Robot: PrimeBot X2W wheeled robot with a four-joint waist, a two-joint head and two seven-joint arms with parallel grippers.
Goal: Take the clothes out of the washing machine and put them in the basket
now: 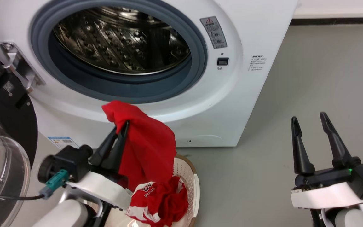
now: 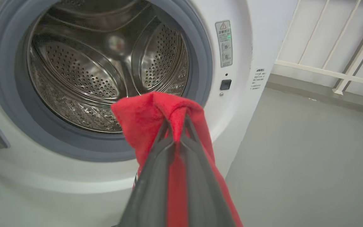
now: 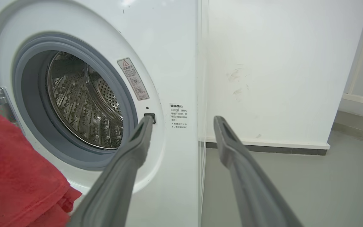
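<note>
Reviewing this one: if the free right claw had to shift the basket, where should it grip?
On the basket, probably the right-hand rim, coming down from above on the robot's right. That edge is bare and nearest the open right claw, whereas the left claw, shut on a hanging red garment, and another garment heaped inside cover the rest.

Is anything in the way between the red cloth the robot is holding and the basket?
Nothing visible is. The red cloth hangs from the left claw right over the basket, and its lower end reaches another red garment inside.
</note>
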